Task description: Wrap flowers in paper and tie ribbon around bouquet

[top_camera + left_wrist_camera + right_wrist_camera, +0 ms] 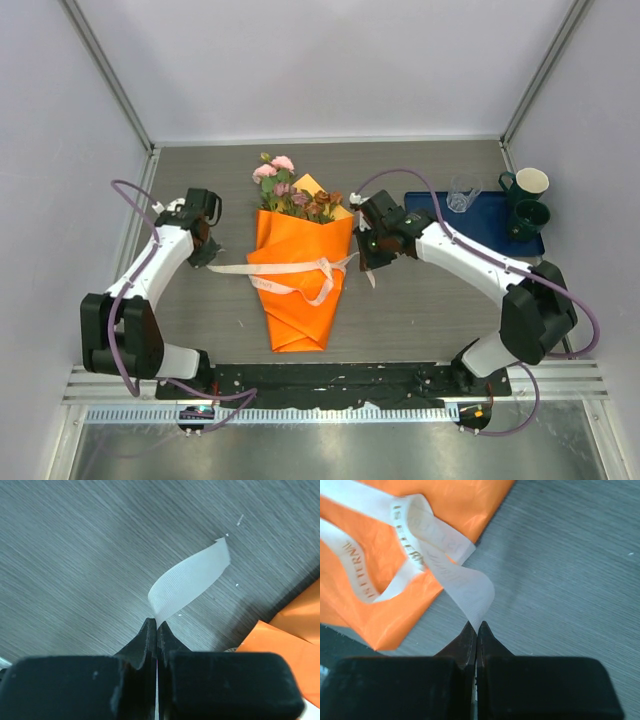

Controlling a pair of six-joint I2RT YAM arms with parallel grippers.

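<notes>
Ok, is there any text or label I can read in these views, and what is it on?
"TERN": faint brown capitals on the ribbon, right wrist view. They are part of a longer word, and its other letters are unclear.
More print along the ribbon's loop: too faint and curved to read.
Nothing else readable in any view.

Likely a lab test cell: plain white walls point(330, 60), aluminium frame point(107, 70).

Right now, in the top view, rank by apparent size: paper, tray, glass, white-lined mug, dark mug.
1. paper
2. tray, partly covered
3. white-lined mug and dark mug, alike
4. glass, barely smaller
</notes>
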